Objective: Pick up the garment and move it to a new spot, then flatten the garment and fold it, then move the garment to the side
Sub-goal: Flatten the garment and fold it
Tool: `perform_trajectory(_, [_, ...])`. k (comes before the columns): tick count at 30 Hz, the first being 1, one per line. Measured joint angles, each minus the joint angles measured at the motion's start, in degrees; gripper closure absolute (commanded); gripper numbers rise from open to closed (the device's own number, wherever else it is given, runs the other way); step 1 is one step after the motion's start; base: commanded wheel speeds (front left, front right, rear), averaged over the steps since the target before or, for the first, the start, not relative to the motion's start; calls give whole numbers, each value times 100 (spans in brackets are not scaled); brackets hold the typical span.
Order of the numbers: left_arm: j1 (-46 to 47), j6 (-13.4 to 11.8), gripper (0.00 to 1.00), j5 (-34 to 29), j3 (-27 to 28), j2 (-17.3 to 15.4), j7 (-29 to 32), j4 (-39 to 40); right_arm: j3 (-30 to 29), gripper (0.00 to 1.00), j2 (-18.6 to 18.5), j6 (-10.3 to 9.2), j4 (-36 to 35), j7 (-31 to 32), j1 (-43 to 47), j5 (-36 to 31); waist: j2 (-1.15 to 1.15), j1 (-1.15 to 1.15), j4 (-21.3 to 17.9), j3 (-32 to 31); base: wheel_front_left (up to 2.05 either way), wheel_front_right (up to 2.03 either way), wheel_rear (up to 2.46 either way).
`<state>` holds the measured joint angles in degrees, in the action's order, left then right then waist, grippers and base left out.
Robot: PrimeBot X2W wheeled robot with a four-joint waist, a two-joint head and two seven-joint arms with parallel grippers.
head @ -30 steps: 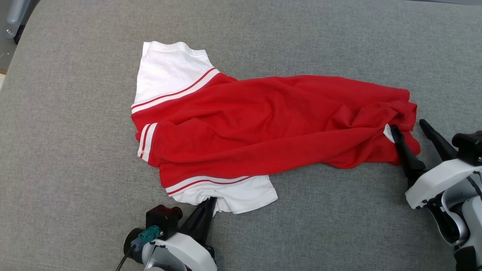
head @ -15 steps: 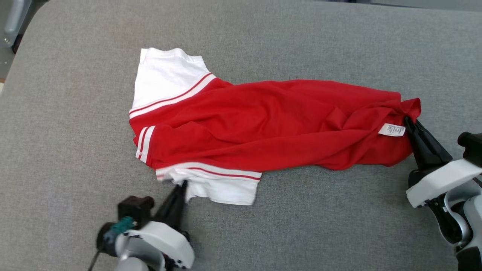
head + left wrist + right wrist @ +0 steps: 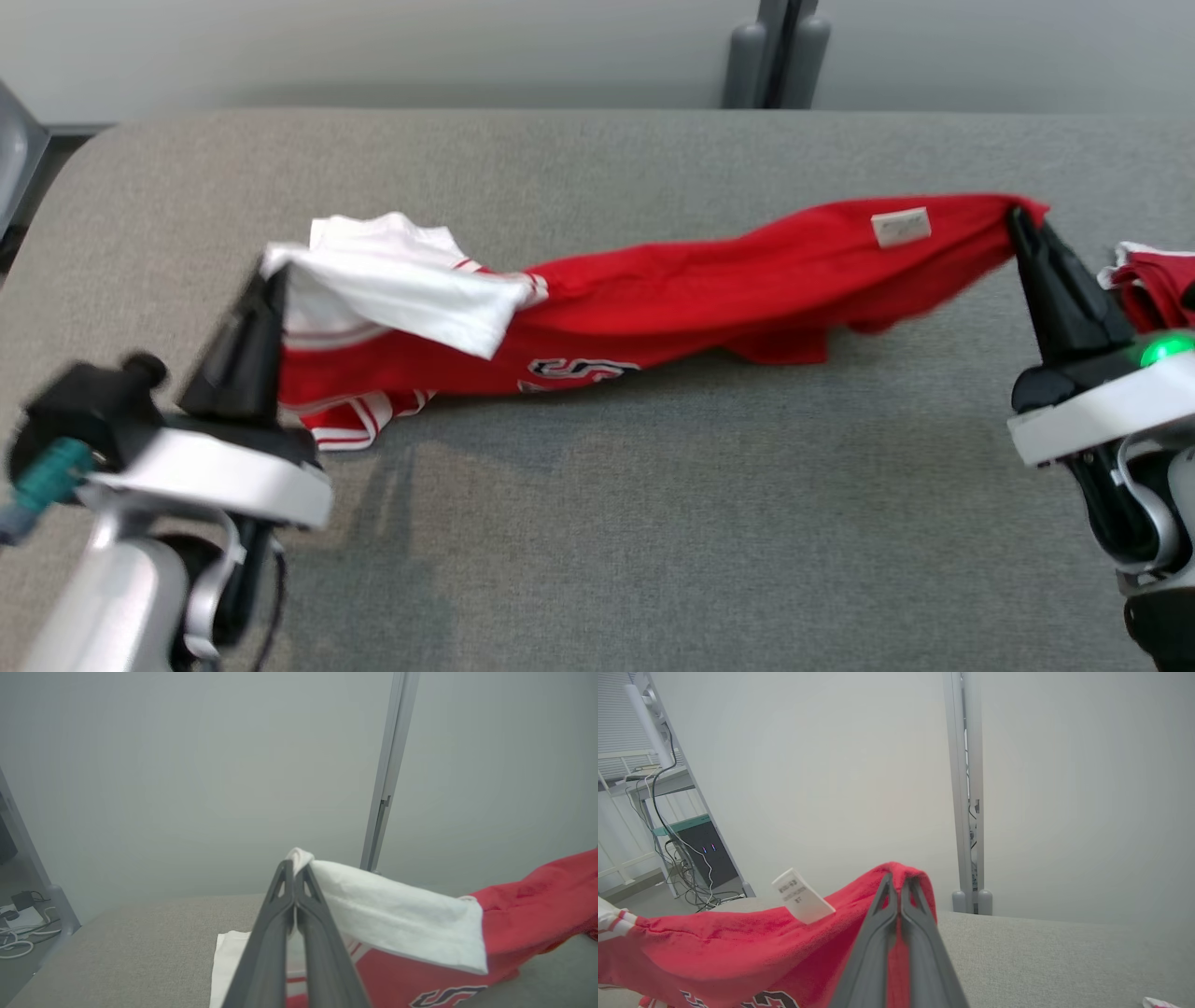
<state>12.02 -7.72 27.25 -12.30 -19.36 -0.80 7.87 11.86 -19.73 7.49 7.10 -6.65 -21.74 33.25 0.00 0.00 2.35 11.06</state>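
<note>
Lifting the formerly rumpled red jersey (image 3: 709,280) off the desk (image 3: 653,523). Pinching white sleeve (image 3: 411,289) with left pincer (image 3: 273,273), red edge (image 3: 971,229) with newly shut right pincer (image 3: 1016,217). Ready for relocating.

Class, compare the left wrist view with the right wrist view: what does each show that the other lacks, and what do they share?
Left wrist view: the left end effector shut on the white sleeve of the garment, and white cables on the floor.
Right wrist view: the right end effector gripping the garment's other end, the white label, and a rack with dark cables.
Shared: the garment's red body, the grey padded surface, and an upright metal post.
</note>
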Motion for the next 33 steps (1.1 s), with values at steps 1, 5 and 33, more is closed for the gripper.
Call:
perform_trajectory(1, [121, 0, 100, 0, 52, -76, 60, 104, -12, 100, 3, 0, -67, 8, -69, 1, 0, 0, -37, -72, 0, 0, 0])
perform_trajectory(5, [722, 15, 100, -29, 185, -247, 207, 354, -192, 100, -40, 0, -293, 32, -347, -10, 0, 0, -145, -360, 0, 0, 0])
perform_trajectory(33, [4452, 957, 100, -212, -213, -149, -301, -1783, -119, 100, -513, 0, 208, 550, -2666, 48, 0, 0, -433, -409, 0, 0, 0])
